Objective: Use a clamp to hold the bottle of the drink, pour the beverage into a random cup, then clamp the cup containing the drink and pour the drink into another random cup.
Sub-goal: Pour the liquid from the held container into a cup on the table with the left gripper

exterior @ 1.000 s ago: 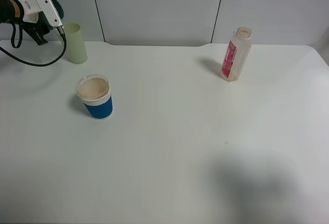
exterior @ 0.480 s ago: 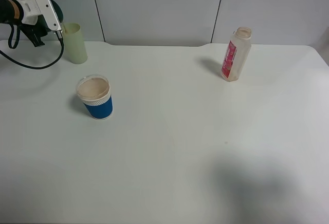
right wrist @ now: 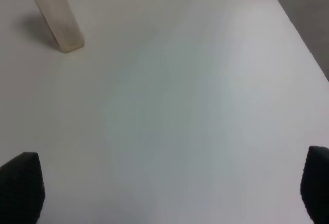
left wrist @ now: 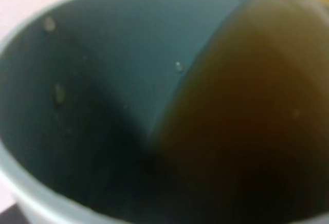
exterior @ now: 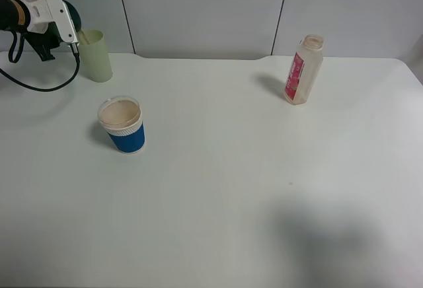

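Now the bottle of the drink (exterior: 303,70) stands upright on the bench (exterior: 251,169), well apart from the left pincer (exterior: 74,36), so the first pour looks done. The left pincer is shut tight on the cup containing the drink (left wrist: 92,106), tipped up high right beside the pale green cup (exterior: 96,55). I think the second pour is going on, and what is left is to finish it and set the cup down.

The high view shows only a dark bit of the held cup behind the white camera box, and a blue paper cup (exterior: 123,126) nearer the front. The left wrist view looks right inside the teal cup, where brown drink (left wrist: 241,131) slopes to one side. The right pincer (right wrist: 164,185) is wide open, holding nothing, with the bottle far ahead of it.
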Robot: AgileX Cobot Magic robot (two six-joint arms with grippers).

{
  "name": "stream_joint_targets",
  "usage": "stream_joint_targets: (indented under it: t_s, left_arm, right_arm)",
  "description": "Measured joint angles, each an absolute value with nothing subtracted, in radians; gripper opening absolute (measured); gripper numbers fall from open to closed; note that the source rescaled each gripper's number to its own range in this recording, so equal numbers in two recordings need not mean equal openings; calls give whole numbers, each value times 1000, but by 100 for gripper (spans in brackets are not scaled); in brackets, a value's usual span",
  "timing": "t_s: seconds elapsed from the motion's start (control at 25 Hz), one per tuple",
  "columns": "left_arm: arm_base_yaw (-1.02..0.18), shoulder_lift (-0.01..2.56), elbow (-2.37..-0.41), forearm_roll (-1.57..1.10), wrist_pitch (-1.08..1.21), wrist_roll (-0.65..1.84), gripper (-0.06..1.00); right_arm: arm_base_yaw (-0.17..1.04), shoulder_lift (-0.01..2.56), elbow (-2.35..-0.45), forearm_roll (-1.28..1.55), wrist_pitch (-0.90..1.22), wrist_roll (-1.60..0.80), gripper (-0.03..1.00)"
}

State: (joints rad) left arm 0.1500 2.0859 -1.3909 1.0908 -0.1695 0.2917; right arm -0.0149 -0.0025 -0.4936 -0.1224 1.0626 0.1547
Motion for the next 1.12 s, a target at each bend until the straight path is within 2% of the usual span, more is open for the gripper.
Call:
stream_joint_targets:
  t_s: [1.12]
  left_arm:
    - [136, 2086, -1435, 1151, -122, 306, 0]
  right_arm:
    - [-15, -2, -494, -122, 1063, 155, 100]
